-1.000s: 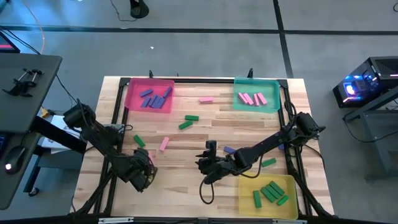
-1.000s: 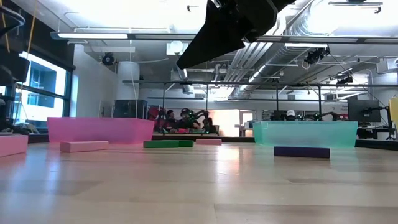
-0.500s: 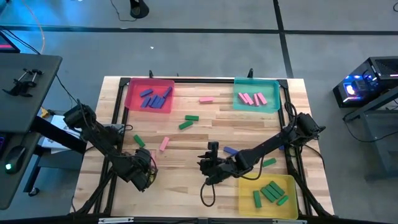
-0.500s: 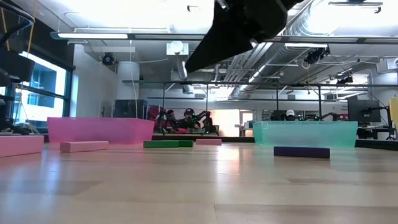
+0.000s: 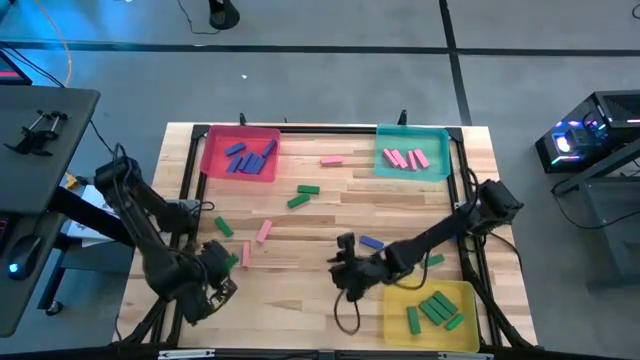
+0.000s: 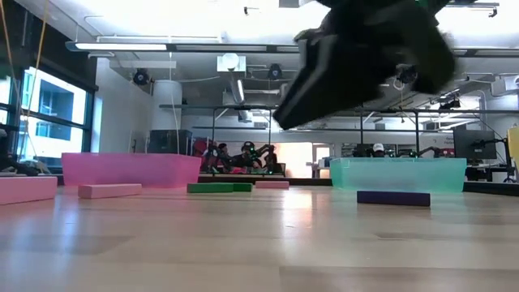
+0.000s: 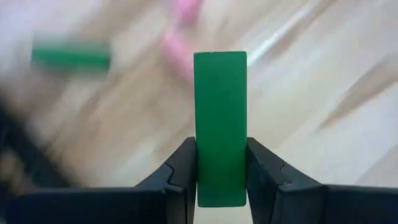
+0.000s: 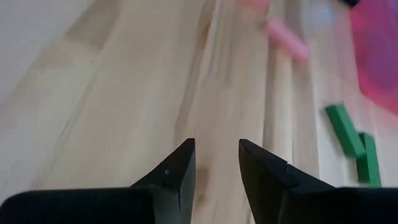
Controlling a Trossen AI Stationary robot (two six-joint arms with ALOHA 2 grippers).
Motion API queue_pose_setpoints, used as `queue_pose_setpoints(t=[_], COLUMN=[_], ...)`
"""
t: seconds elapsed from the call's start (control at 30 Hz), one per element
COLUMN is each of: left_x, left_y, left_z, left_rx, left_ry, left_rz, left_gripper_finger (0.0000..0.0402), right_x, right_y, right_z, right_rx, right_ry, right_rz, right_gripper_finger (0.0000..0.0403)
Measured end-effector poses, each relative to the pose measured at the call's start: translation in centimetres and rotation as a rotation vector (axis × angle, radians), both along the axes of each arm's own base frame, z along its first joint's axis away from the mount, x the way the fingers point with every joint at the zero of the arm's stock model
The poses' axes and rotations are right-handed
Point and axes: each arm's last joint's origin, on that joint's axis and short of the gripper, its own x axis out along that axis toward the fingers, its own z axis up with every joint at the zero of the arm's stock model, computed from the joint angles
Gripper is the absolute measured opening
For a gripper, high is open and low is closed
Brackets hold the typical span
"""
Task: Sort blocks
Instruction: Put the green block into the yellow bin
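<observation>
My left gripper (image 5: 213, 287) hovers over the table's near left part, shut on a green block (image 7: 220, 112). Near the table's middle front, my right gripper (image 5: 345, 272) is open, with only bare wood between its fingers (image 8: 216, 146); it shows dark and blurred at the top of the low view (image 6: 357, 65). Loose blocks lie flat on the wood: green ones (image 5: 303, 195) (image 5: 224, 226) (image 5: 432, 261), pink ones (image 5: 332, 160) (image 5: 264, 231), and a blue-purple one (image 5: 370, 242). My left gripper pinches the green block by its two long sides, near one end (image 7: 221, 180), between its two fingers. The fingers point steeply down and lie along the block, which sticks out past the fingertips. The block hangs clear of the table.
A pink tray (image 5: 213, 165) at the far left holds blue-purple blocks. A teal tray (image 5: 384, 165) at the far right holds pink blocks. A yellow tray (image 5: 398, 300) at the near right holds green blocks. A black frame runs round the table's edges.
My left gripper has risen and drifted toward the table's near left corner, its wrist rolling somewhat. My right gripper has moved a little toward the table's right edge and sunk lower.
</observation>
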Motion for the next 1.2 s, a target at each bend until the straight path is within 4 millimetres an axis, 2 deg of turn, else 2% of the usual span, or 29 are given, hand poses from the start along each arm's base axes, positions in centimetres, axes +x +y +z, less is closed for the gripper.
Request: queue_pose_setpoints(t=[0.13, 0.3, 0.47, 0.6, 0.73, 0.9, 1.0, 1.2], left_x=[0.7, 2.8, 5.6, 7.6, 8.7, 9.2, 9.4, 9.6], left_y=[0.2, 1.1, 2.6, 3.6, 4.1, 4.1, 4.0, 3.8], left_z=[0.7, -0.6, -2.6, -3.5, -3.6, -3.1, -2.9, -2.5], left_rx=[0.058, 0.261, 0.440, 0.532, 0.560, 0.570, 0.587, 0.593], left_ry=[-0.245, -0.356, -0.424, -0.475, -0.513, -0.540, -0.555, -0.585], left_rz=[-0.102, -0.294, -0.431, -0.523, -0.604, -0.661, -0.686, -0.730], left_gripper_finger=[0.0073, 0.0073, 0.0073, 0.0073, 0.0073, 0.0076, 0.0077, 0.0079], right_x=[0.3, 0.1, -0.2, 0.4, 1.1, 1.8, 2.2, 2.7], right_y=[-1.8, -2.9, -3.2, -3.3, -3.6, -3.9, -3.7, -3.4], right_z=[-0.2, 0.2, 0.6, 1.5, 2.2, 2.6, 3.3, 4.3], right_rx=[0.131, 0.310, 0.408, 0.403, 0.383, 0.300, 0.345, 0.389], right_ry=[-0.158, -0.446, -0.587, -0.628, -0.626, -0.573, -0.584, -0.592], right_rz=[0.048, 0.100, 0.075, 0.037, -0.001, -0.157, -0.165, -0.113], right_gripper_finger=[0.0108, 0.0108, 0.0108, 0.0111, 0.0139, 0.0203, 0.0234, 0.0249])
